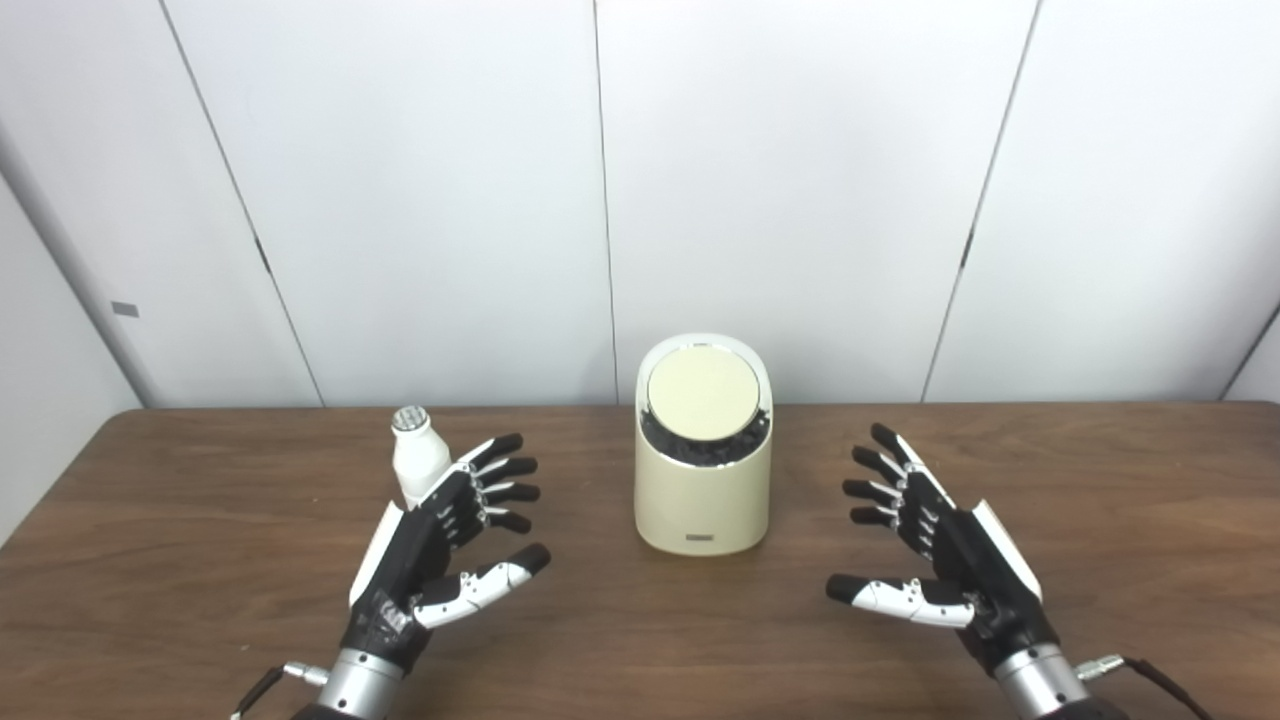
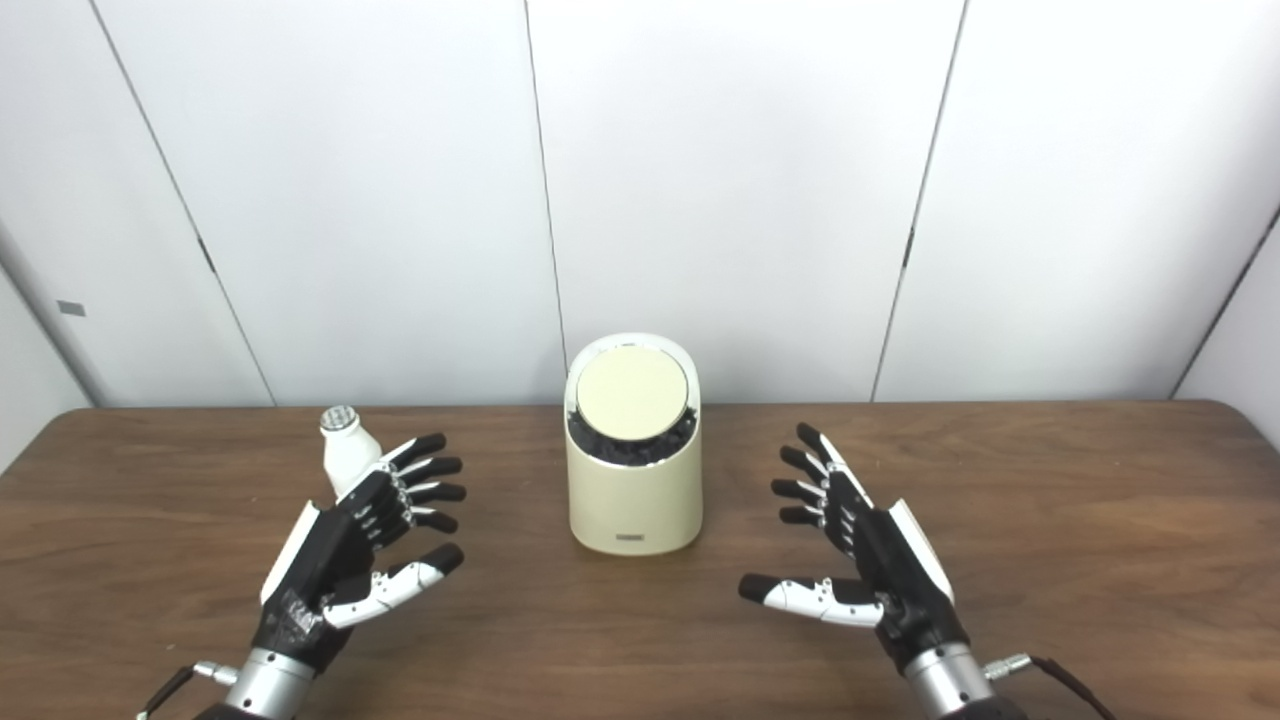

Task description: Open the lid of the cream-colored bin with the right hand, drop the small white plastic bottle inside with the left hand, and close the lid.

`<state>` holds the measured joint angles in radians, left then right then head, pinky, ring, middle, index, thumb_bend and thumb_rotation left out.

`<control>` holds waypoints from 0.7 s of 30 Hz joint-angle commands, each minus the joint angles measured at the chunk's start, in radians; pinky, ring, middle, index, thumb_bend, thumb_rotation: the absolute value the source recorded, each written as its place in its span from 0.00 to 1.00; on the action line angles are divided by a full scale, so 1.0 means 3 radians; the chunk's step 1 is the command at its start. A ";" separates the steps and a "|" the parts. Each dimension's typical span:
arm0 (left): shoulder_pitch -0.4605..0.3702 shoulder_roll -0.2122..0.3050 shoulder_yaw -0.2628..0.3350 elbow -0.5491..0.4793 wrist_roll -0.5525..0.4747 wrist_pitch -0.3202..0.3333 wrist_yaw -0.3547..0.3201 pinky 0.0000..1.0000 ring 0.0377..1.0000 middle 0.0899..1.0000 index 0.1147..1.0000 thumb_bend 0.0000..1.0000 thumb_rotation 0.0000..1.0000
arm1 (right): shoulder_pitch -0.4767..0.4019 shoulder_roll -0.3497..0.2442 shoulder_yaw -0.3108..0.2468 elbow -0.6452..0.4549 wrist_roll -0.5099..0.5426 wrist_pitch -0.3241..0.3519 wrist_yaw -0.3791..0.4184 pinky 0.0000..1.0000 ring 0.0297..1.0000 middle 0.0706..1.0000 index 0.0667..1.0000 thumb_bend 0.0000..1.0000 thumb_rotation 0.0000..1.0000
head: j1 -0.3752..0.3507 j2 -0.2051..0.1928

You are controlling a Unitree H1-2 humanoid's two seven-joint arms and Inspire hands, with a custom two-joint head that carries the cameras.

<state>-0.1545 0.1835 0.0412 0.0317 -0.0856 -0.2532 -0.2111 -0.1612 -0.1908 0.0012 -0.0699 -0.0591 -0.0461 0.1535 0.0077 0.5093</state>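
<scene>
Standing closed, rounded cream bin (image 1: 703,470); ribbed-cap white bottle (image 1: 417,455) upright; left hand (image 1: 440,545), right hand (image 1: 935,545) splayed empty.

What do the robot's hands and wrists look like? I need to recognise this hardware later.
The left hand and the right hand match: black fingers with silver joint pins, white panels along the thumb and outer edge, silver metal wrist cuffs, and a thin black cable with a metal plug at each wrist.

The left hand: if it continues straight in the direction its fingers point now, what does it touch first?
Probably nothing: the left hand points up and to the right, toward the bare table between the white bottle and the cream bin. The bottle stands just behind its fingers; depth is unclear.
</scene>
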 commanded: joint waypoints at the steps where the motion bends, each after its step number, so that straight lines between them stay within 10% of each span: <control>1: -0.0088 0.0028 0.0009 -0.0077 -0.0015 -0.0109 0.0019 0.62 0.73 0.79 0.87 0.71 0.21 | -0.0079 -0.0005 -0.0007 -0.0075 0.0014 -0.0141 -0.0034 0.76 0.83 0.90 0.96 0.80 0.27 | 0.0001 0.0002; 21: -0.0127 -0.0004 -0.0031 -0.0008 0.0040 -0.0159 0.0028 0.62 0.73 0.80 0.87 0.70 0.22 | -0.0356 0.0153 0.0014 -0.0093 -0.0446 0.0022 -0.0362 0.80 0.90 0.94 0.97 0.78 0.41 | -0.0029 -0.0056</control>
<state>-0.1557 0.1785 0.0336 0.0380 -0.0778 -0.2559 -0.2092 -0.1993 -0.1395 0.0036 -0.0666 -0.1636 -0.0369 0.0689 -0.0015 0.4924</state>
